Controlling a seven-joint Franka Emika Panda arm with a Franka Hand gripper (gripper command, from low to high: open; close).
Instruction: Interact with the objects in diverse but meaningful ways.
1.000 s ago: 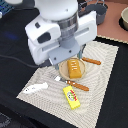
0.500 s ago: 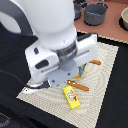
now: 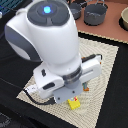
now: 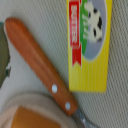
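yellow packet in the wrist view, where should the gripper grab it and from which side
Probably across the narrow width of the yellow packet, coming straight down from above. It lies flat on the woven mat, label up, so only its two long edges offer opposing faces. The edge nearest the wooden handle looks tight, so a finger needs care there. The gripper itself is only partly in view.

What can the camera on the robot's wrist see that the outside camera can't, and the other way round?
Only the wrist view shows the wooden handle with its two rivets, the cow picture and red label on the yellow packet, and part of an orange-brown bread loaf.

Only the exterior view shows the big white robot arm, the grey pots at the back, and the whole pale placemat on the dark table.

Both show the yellow packet, though the exterior view catches just a corner peeking from under the arm.
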